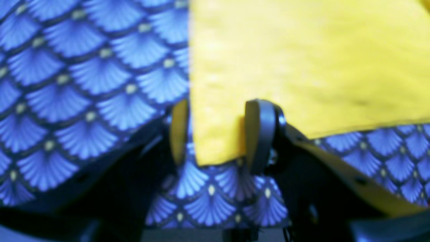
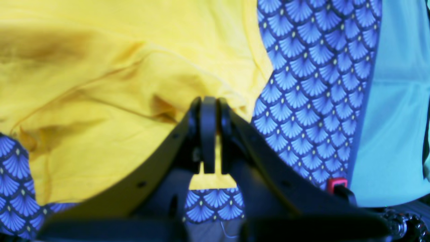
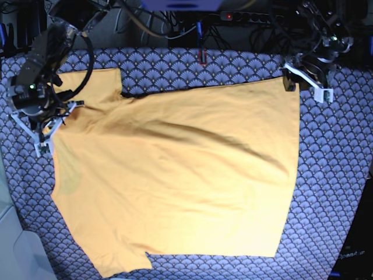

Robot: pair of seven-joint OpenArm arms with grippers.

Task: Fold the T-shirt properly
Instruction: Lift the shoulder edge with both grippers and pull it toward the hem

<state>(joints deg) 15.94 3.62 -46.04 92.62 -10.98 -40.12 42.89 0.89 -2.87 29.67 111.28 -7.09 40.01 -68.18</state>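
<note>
Two claws sit at the big soft orange-yellow cotton T-shirt [image 3: 175, 175], lying flat on the blue scallop-patterned cloth [image 3: 332, 175]. At nine o'clock the right claw [image 2: 209, 134] is pinched on its edge; at one o'clock the left claw [image 1: 215, 134] is apart around a corner. It looks light and floppy, so corners are best to grab.

Work surface draped in a blue-grey scallop-patterned cloth [image 3: 344, 186], fan motifs with pale dots, reaching nearly to every edge of the base view. Behind its far edge, a dark tangle of cables [image 3: 169, 26] and a power strip with a red light [image 3: 233, 16]. Pale smooth surface [image 3: 9, 233] beside the cloth's left edge; bright, even lighting from above.
</note>
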